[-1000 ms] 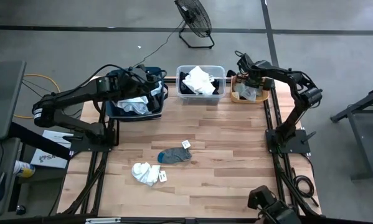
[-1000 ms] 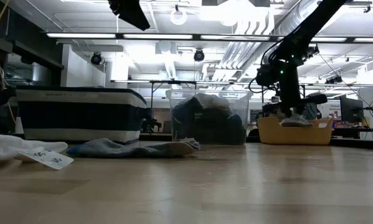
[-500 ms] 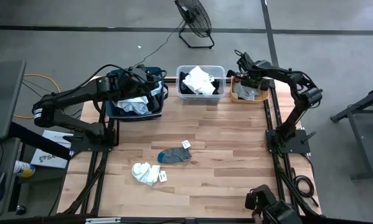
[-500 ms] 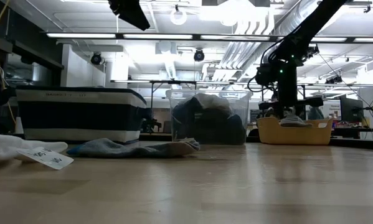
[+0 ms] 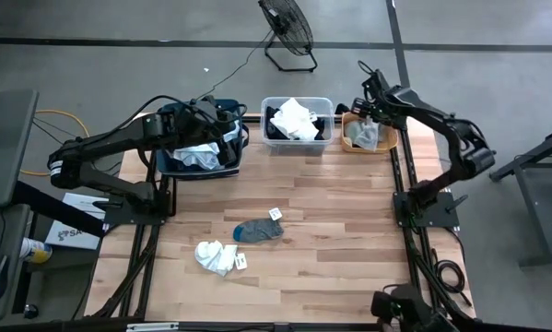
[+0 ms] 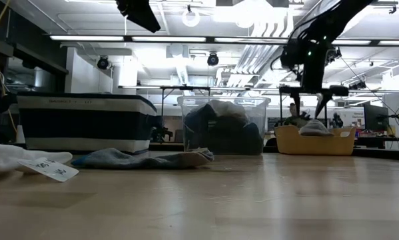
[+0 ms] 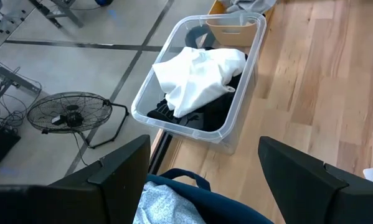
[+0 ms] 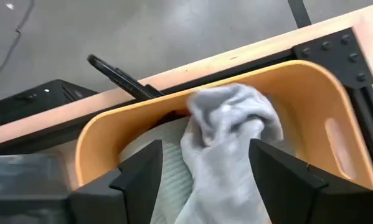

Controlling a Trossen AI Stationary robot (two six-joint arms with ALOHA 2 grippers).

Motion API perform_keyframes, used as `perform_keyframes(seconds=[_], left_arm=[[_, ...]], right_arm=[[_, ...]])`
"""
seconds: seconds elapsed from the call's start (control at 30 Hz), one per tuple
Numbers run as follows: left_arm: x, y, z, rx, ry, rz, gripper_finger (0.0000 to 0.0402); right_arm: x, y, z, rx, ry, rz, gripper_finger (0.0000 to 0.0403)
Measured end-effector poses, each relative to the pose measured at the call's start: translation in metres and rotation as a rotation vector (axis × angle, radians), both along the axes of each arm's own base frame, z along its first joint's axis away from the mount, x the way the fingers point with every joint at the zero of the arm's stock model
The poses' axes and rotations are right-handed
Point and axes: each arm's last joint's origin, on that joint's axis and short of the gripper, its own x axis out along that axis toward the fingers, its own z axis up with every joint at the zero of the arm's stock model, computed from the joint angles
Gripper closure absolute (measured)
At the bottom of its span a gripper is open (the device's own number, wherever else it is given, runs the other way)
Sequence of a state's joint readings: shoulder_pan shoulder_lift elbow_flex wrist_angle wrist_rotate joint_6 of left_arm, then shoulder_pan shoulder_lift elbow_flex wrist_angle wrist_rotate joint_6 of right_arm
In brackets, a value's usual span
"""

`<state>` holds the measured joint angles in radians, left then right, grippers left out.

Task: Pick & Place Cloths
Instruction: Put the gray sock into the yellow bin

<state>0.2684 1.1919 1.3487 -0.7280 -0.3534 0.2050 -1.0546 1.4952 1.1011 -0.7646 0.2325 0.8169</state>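
Observation:
My right gripper (image 6: 307,107) hangs open above the orange tub (image 5: 349,145) at the table's far right corner, fingers pointing steeply down. Below it a crumpled grey cloth (image 8: 226,118) lies heaped in that tub (image 8: 311,81) on a paler cloth, clear of the fingertips in the low view. My left gripper (image 7: 205,146) waits open above the navy bin (image 5: 202,166) at the far left, which holds pale blue fabric. A blue-grey sock (image 5: 257,230) and a white sock (image 5: 216,255), both with tags, lie flat on the table's middle.
A clear tub (image 5: 297,146) with a white cloth (image 7: 195,74) on dark ones stands between the navy bin and the orange tub along the far edge. A floor fan (image 5: 287,28) stands beyond the table. Bare wood lies around the two socks.
My right gripper has opened and let go of the grey cloth, then risen straight up out of the orange tub, tipping a little. The cloth stays heaped in the tub.

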Motion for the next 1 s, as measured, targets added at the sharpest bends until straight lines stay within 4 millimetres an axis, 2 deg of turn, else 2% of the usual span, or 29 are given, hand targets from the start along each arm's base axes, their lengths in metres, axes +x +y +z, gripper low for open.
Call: perform_keyframes(seconds=[0.2,0.37,0.5,0.7,1.0], left_arm=[[0.0,-0.001,0.0,-0.014,-0.005,-0.022,0.0108],[0.001,-0.001,0.0,-0.014,-0.009,-0.024,0.0108],[0.001,0.0,0.001,-0.011,-0.022,-0.024,0.0108],[0.002,0.0,0.002,-0.01,-0.026,-0.024,0.0108],[0.001,-0.001,0.001,-0.022,-0.025,-0.019,0.0108]], right_arm=[[-0.006,0.018,0.019,0.007,-0.046,0.027,0.0187],[0.003,0.037,0.02,0.099,-0.02,0.106,0.0216],[0.014,0.049,0.016,0.133,0.045,0.162,0.0268],[0.029,0.056,0.011,0.146,0.073,0.216,0.0385],[0.029,0.056,-0.015,0.258,0.146,0.185,0.0399]])
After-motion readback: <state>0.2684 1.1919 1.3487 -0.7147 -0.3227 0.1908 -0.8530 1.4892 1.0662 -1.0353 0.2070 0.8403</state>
